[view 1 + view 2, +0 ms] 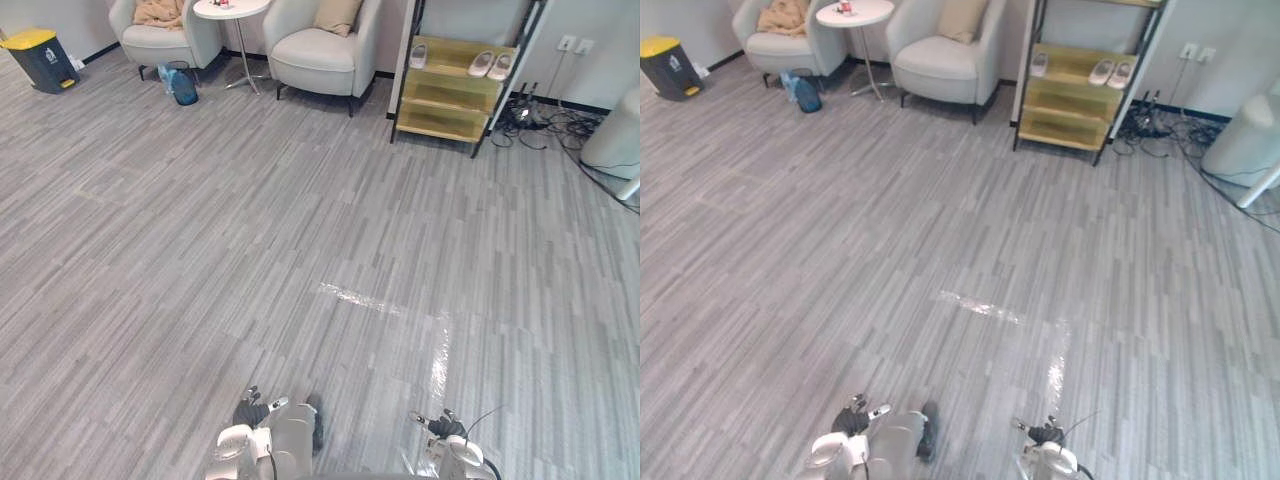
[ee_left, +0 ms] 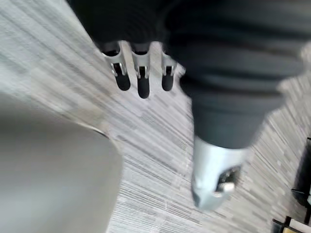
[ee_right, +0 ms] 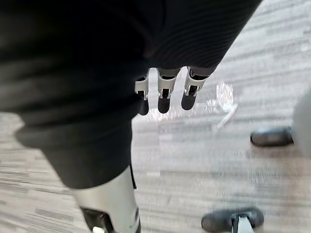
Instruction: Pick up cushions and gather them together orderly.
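Our left hand (image 2: pixel 141 83) and right hand (image 3: pixel 164 98) hang open and empty. The beige fabric cushion (image 1: pixel 337 14) leans in a cream upholstered armchair (image 1: pixel 318 55) far across the grey plank floor (image 1: pixel 300 210). It looks soft and light, so we'd grasp an edge.

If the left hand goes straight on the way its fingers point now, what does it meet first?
Probably the grey floor: the left hand hangs open, pointing down at it, with nothing between.

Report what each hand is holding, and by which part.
Nothing is held. The left hand and right hand hang open over the floor; a cushion lies on a far armchair.
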`<state>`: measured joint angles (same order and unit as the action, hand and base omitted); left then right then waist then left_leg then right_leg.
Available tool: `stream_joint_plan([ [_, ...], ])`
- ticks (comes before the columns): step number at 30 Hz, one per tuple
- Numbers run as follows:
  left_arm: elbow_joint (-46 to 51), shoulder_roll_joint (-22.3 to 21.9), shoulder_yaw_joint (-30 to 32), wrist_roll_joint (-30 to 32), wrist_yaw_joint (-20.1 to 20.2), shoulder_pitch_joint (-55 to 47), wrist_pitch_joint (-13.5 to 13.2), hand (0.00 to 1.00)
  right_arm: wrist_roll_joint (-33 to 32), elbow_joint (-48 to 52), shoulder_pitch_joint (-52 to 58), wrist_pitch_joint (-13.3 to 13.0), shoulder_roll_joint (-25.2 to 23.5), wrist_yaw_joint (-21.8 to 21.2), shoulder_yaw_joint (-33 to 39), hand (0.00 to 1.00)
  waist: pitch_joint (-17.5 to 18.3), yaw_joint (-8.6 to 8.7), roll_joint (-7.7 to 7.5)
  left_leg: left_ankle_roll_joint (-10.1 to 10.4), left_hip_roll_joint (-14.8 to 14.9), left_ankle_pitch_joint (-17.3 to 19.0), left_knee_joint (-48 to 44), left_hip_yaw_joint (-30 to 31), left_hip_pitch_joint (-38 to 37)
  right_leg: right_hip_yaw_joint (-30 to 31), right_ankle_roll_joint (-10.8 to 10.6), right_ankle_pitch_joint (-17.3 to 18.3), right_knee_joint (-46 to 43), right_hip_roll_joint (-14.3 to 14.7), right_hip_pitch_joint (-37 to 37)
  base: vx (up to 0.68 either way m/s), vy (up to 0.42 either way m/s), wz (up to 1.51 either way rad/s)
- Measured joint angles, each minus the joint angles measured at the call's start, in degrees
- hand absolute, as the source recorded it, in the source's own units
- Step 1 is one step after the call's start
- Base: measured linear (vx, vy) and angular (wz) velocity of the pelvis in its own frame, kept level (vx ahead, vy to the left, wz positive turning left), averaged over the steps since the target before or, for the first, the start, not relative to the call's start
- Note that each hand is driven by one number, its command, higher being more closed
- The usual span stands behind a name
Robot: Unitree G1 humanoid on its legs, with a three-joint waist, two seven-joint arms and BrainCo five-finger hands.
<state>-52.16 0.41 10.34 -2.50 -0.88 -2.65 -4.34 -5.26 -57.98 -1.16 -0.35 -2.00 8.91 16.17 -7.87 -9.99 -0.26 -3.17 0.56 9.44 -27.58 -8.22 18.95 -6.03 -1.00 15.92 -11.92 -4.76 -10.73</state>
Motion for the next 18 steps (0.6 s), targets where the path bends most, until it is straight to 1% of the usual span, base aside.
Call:
stream_joint_plan([
  [1, -0.31, 0.20, -0.13, 0.02, 0.00, 0.07, 0.06, 0.00, 0.73, 0.45, 0.13, 0.04, -0.04, -0.05, -0.54, 0.00, 0.19, 0.05, -0.26, -0.55, -0.38, 1.18, 0.06, -0.81, -1.29, 0.97, -0.70, -0.40, -4.38, -0.65, 1.25, 0.53, 0.154, -0.27],
  [2, -0.40, 0.17, -0.31, 0.02, 0.06, -0.08, 0.18, 0.00, 1.09, 0.79, 0.11, -0.02, 0.00, -0.30, -0.71, 0.00, 0.27, 0.08, -0.22, -0.55, -0.46, 2.40, 1.24, -1.28, -3.35, 1.77, -2.08, -1.20, -10.74, -1.15, 3.51, 0.47, 0.169, -0.31],
  [3, -0.74, 0.19, -0.35, 0.05, 0.08, -0.12, 0.22, 0.00, 1.96, 0.98, 0.02, -0.17, -0.16, -0.67, -0.73, 0.00, 0.21, 0.07, -0.21, -0.56, -0.71, 3.30, 2.91, -1.69, -6.29, 2.50, -5.14, -3.36, -21.47, -1.99, 7.99, 0.44, 0.151, -0.28],
  [4, -1.63, 0.64, -0.95, 0.14, 0.16, 0.20, 0.57, 0.00, 2.78, 0.91, 0.69, -0.15, -0.21, -1.23, -0.72, 0.00, 0.11, 0.40, -0.47, -0.62, -1.61, 4.12, 5.13, -1.63, -10.45, 3.26, -7.27, -4.95, -34.27, -2.94, 12.82, 0.44, 0.125, -0.12],
  [5, -2.03, 0.68, -1.22, 0.16, 0.17, 0.29, 0.93, 0.00, 3.05, 0.90, 1.54, -0.15, -0.11, -1.37, -0.71, 0.00, 0.12, 0.67, -0.42, -0.59, -2.03, 4.64, 6.20, -1.37, -13.13, 2.95, -7.05, -4.82, -39.57, -3.33, 14.77, 0.42, 0.075, 0.09],
  [6, -2.25, 0.57, -1.40, 0.16, 0.17, 0.35, 1.05, 0.00, 3.07, 0.92, 2.62, -0.13, -0.05, -1.54, -0.73, 0.00, 0.12, 0.98, -0.19, -0.43, -2.23, 5.14, 7.77, -1.08, -16.25, 1.72, -6.36, -4.40, -43.24, -3.80, 16.80, 0.97, -0.044, 0.55],
  [7, -3.71, 1.19, -1.60, 0.12, 0.10, -0.23, 1.20, 0.00, 3.08, 0.91, 1.99, -0.43, 0.02, -1.74, -0.58, 0.00, 0.32, 3.38, -0.47, 2.06, -1.29, 6.73, 15.49, 0.95, -27.68, -7.20, -1.73, -5.49, -19.02, -3.29, 23.89, 1.03, -0.104, 0.59],
  [8, -3.80, 1.88, -1.67, 0.11, 0.06, -0.09, 1.15, 0.00, 3.04, 0.44, 1.88, -0.44, -0.17, -1.80, -0.57, 0.00, 0.55, 3.55, -2.17, 2.85, -2.46, 7.23, 15.34, 1.60, -28.41, -6.23, -0.35, -11.78, -12.55, -3.10, 24.08, 1.03, -0.188, 0.41],
  [9, -4.68, 1.53, -1.65, 0.11, 0.03, 0.15, 1.21, 0.00, 3.09, 0.17, 1.75, -0.37, 0.42, -1.85, -0.48, 0.00, 0.87, 3.20, -1.23, 3.20, -2.15, 7.50, 15.18, 2.53, -28.98, -6.31, -0.27, -10.73, -12.75, -2.53, 23.29, 0.44, -0.160, -0.13],
  [10, -5.34, 0.70, -1.49, 0.01, 0.02, -0.25, 1.26, 0.00, 3.08, 0.30, 1.85, -0.52, 1.10, -1.90, -0.44, 0.00, 1.12, 3.55, 0.61, 3.24, -0.90, 7.53, 14.04, 3.10, -28.89, -6.31, 0.09, -10.96, -11.41, -1.48, 22.32, 0.41, -0.167, -0.31],
  [11, -5.91, -0.02, -1.50, 0.06, 0.05, -0.28, 1.28, 0.00, 3.09, -0.99, 1.38, -0.66, 2.40, -1.99, -0.46, 0.00, 1.14, 3.54, 1.61, 3.29, 0.58, 7.51, 13.73, 3.97, -29.11, -6.06, 0.12, -10.93, -9.98, -0.23, 21.31, 0.30, -0.135, -0.19],
  [12, -5.95, -0.22, -1.51, 0.06, 0.04, -0.31, 1.30, 0.00, 3.07, -1.76, 1.02, -0.64, 2.66, -1.99, -0.42, 0.00, 1.37, 3.56, 1.99, 3.44, 0.91, 7.56, 13.44, 4.49, -29.05, -6.07, 0.10, -10.86, -9.48, 0.16, 21.03, 0.31, -0.154, -0.04],
  [13, -5.70, -0.59, -2.24, 0.19, 0.10, -0.18, 1.20, 0.00, 2.97, -2.58, 0.75, -0.30, 2.66, -1.88, 0.83, 0.00, 1.54, 3.77, 2.67, 4.22, 1.70, 8.02, 8.37, 5.62, -27.72, -6.61, 0.28, -9.31, -6.83, 1.40, 18.64, 0.28, -0.178, 0.21],
  [14, -5.17, -0.57, -0.90, 0.26, 0.09, 0.00, 1.01, 0.00, 2.89, -2.41, 1.25, -0.49, 2.69, -1.50, 1.31, 0.00, 1.29, 3.83, 2.53, 5.09, 2.51, 8.56, -0.54, 6.12, -23.97, -8.64, -0.02, -7.95, -4.54, 1.61, 16.43, 0.30, -0.189, 0.36],
  [15, -4.82, -1.03, 0.40, 0.25, -0.04, 0.96, 1.14, 0.00, 2.89, -1.44, 2.16, -0.71, 2.74, -1.41, 0.93, 0.00, 1.04, 3.89, 3.23, 4.33, 4.83, 6.69, -15.90, 6.34, -16.85, -9.34, 0.85, -7.55, -2.90, 3.32, 14.19, 0.16, -0.120, 0.29],
  [16, -4.62, -1.21, 0.40, 0.26, -0.06, 0.94, 1.16, 0.00, 2.82, -1.24, 2.25, -0.76, 2.76, -1.32, 0.87, 0.00, 0.77, 3.52, 3.63, 3.80, 5.77, 4.66, -21.21, 6.16, -14.20, -9.31, 1.43, -7.18, -2.57, 4.02, 13.32, 0.20, -0.034, -0.03],
  [17, -4.23, -0.56, 0.00, 0.07, -0.04, 0.41, 0.96, 0.00, 2.70, -1.72, 2.11, -0.36, 2.93, -1.01, 0.60, 0.00, 0.57, 2.45, 3.56, 3.78, 7.26, 5.65, -27.72, 5.80, -10.77, -8.88, 1.65, -6.88, -2.43, 4.76, 11.67, 0.22, -0.008, -0.23],
  [18, -4.01, -0.20, -0.92, 0.12, -0.01, 0.39, 0.94, 0.00, 2.55, -1.99, 1.78, -0.31, 3.04, -0.93, 0.54, 0.00, 0.28, 2.32, 3.27, 3.72, 7.08, 9.44, -24.37, 5.56, -9.21, -8.31, 1.70, -6.57, -1.57, 4.74, 9.76, 0.32, 0.002, -0.33],
])
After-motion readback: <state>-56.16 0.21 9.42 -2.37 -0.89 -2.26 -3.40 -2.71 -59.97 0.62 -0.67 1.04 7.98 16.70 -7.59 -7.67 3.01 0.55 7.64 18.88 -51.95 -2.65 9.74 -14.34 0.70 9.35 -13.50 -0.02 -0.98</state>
